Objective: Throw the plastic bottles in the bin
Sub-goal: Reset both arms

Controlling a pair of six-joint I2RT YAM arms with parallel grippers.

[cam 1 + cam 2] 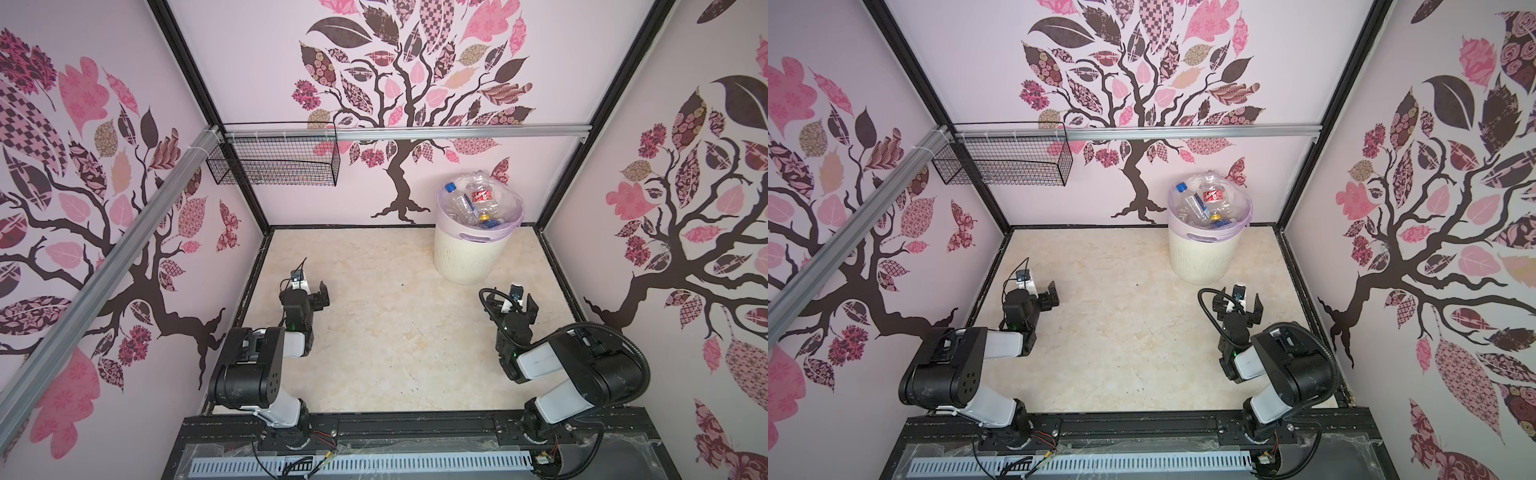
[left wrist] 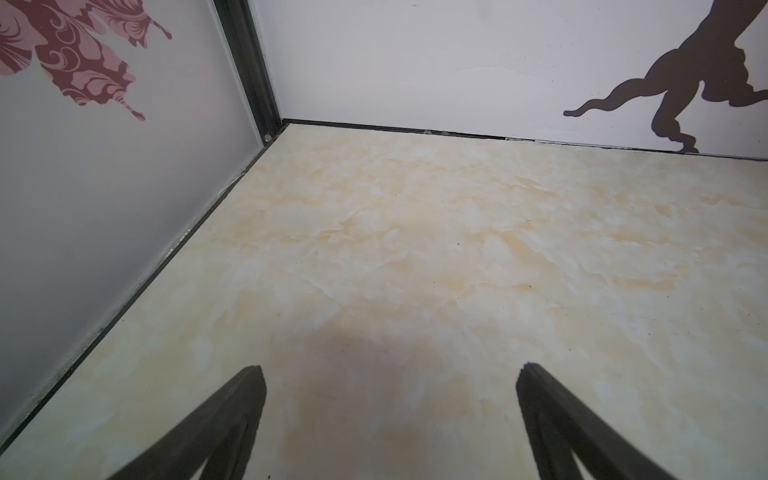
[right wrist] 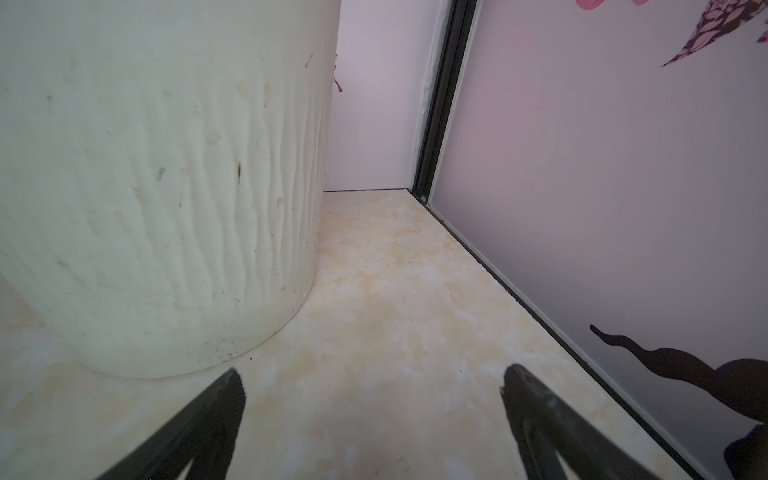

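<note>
— Starting at the near end: item 1?
— Left gripper (image 2: 390, 369): jaws spread wide, nothing between them, low over the bare table (image 1: 395, 332).
— Item 2?
— Right gripper (image 3: 372, 372): jaws likewise wide apart and empty, low over the table. It points past the bin (image 3: 145, 187), whose ribbed side stands just beside it, not touching.
— Item 3, mid-table?
— No entry. Neither top view shows a bottle lying on the surface.
— Item 4?
— The bin itself, upright at the far right, close to the back wall (image 1: 332, 199). The plastic bottles (image 1: 469, 203) are heaped inside its lilac liner (image 1: 516, 214). They are mostly clear, with 1 red label and blue and yellow caps showing. The heap tops the rim.
— Item 5?
— Black wire basket (image 1: 274, 166), hung high at the far left. No contents to be seen.
— Step in hand?
— By my reckoning the closing one: every bottle in sight is binned and both grippers are free. The next move calls for no grasp, only a check for strays behind the bin. Any late bottle would need dropping dead centre, as that heap could shed it
</note>
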